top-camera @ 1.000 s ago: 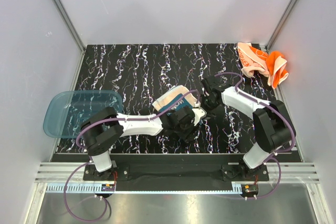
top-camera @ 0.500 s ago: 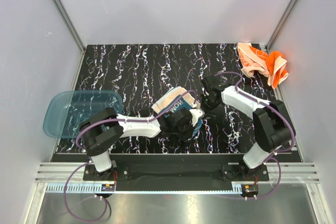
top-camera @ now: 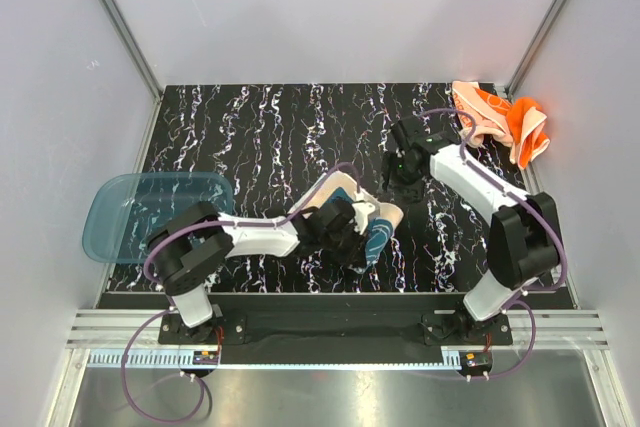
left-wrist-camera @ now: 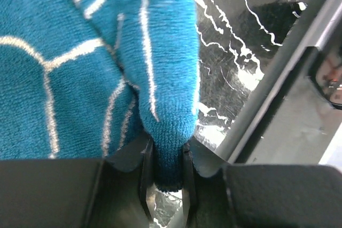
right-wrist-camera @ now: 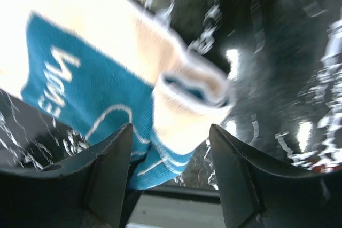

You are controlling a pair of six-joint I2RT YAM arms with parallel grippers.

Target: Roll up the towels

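The teal towel (top-camera: 372,231) lies partly folded near the table's front middle, cream reverse showing at its far end. My left gripper (top-camera: 345,232) is on it. In the left wrist view the left gripper (left-wrist-camera: 168,185) is shut on a thick fold of the teal towel (left-wrist-camera: 80,52). My right gripper (top-camera: 398,173) hangs just beyond the towel, apart from it. In the right wrist view, blurred, the right gripper (right-wrist-camera: 170,132) is open, with the teal towel (right-wrist-camera: 80,89) and its curled cream end (right-wrist-camera: 192,105) ahead of its fingers. The orange towel (top-camera: 500,119) lies crumpled at the far right corner.
A translucent blue tray (top-camera: 150,212) rests at the table's left edge. The black marbled table (top-camera: 250,127) is walled by white panels on three sides. A metal rail (left-wrist-camera: 278,94) runs along the front edge close to the towel.
My right gripper has opened, let go of the towel and drawn back toward the far right. The left gripper has shut on a fold of the teal towel, whose near end has shifted right.
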